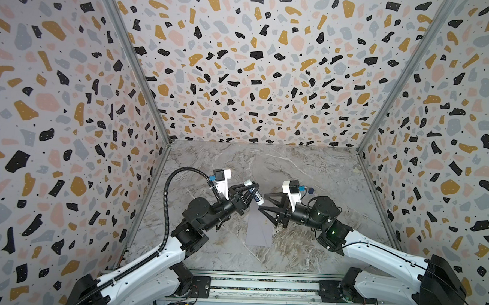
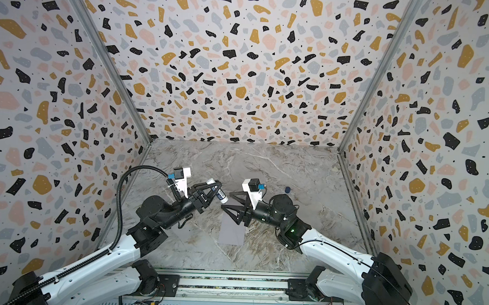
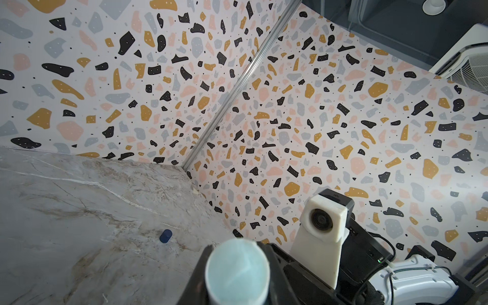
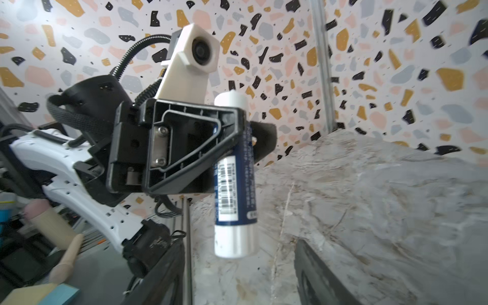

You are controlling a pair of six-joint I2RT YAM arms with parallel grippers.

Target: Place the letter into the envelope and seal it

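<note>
Left pincer [image 1: 252, 188] clenched on glue stick [image 4: 235, 171]. Stick slanted, lower end just beside right pincer [image 1: 262, 201], whose jaws stand released, holding nothing. Blue cap [image 1: 309, 190] lies well apart on counter [image 1: 304, 246]. Envelope [image 1: 259, 230] flat on counter, long axis fore-aft in both top views, far end under the 2 pincers. Letter not in view; I judge it inside. Stick hangs over flap end, so I reckon left arm nearer for gluing.

Envelope [image 1: 259, 230] far end hid behind right pincer [image 1: 263, 201]; glue stick [image 3: 237, 272] blurred, cut off at pic edge.
</note>
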